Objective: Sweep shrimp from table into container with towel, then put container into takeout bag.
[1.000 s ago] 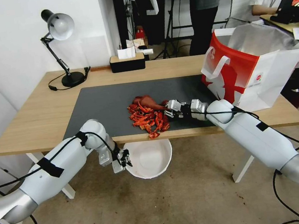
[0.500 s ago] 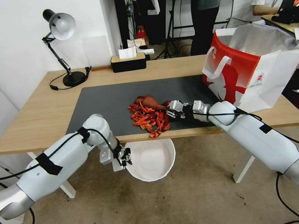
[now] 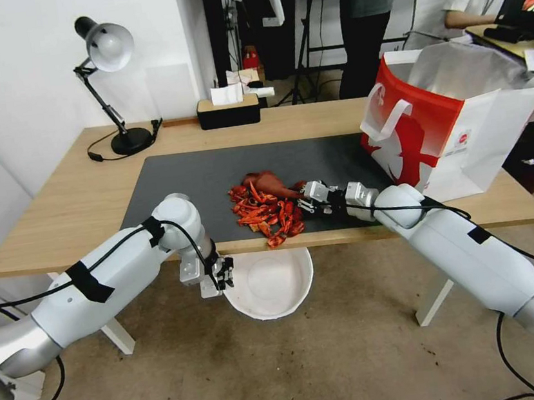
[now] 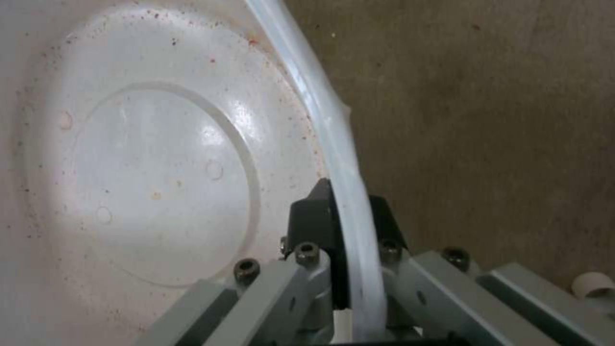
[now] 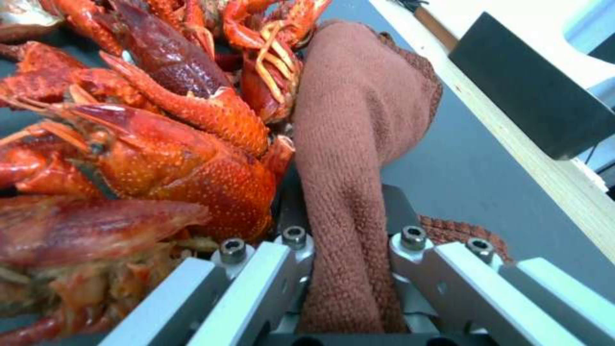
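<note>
A lamp (image 3: 107, 51) stands at the table's (image 3: 79, 203) far left corner, a tissue box (image 3: 227, 111) mid-back. Below the front edge, the left gripper (image 3: 224, 275) is clamped on the container's (image 3: 271, 284) rim over the brown floor (image 3: 314, 369). On the grey mat (image 3: 193, 183), shrimp (image 3: 265, 212) lie heaped beside the towel (image 3: 271, 183), pinched by the right gripper (image 3: 306, 198). The bag (image 3: 452, 119) stands far right.
</note>
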Available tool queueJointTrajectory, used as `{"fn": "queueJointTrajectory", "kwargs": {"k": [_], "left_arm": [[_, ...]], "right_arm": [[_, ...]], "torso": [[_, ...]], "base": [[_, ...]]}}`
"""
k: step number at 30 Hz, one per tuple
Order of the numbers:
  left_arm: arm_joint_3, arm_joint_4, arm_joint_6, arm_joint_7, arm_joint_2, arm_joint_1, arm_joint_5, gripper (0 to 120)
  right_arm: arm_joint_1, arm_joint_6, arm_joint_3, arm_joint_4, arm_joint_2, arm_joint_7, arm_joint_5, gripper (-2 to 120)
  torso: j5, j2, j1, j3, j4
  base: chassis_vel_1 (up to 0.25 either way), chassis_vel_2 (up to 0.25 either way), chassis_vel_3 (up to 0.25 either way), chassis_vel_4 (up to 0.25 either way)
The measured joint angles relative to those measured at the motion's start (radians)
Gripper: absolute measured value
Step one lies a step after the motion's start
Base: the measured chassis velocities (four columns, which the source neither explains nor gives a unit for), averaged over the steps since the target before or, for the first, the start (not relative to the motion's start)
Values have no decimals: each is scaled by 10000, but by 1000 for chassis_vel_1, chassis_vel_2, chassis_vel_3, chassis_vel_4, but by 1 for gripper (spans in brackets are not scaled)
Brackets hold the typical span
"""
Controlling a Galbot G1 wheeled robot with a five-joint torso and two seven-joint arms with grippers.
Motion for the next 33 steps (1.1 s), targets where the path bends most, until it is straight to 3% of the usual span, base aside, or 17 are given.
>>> {"fn": "queueJointTrajectory", "kwargs": {"k": [33], "left_arm": [[-75, 192, 71, 23, 139, 126, -506, 0]], "right_arm": [[-960, -530, 260, 1277, -275, 627, -189, 7]], "torso": [[1, 2, -3, -1, 4]], "base": [[0, 0, 0, 0]]}}
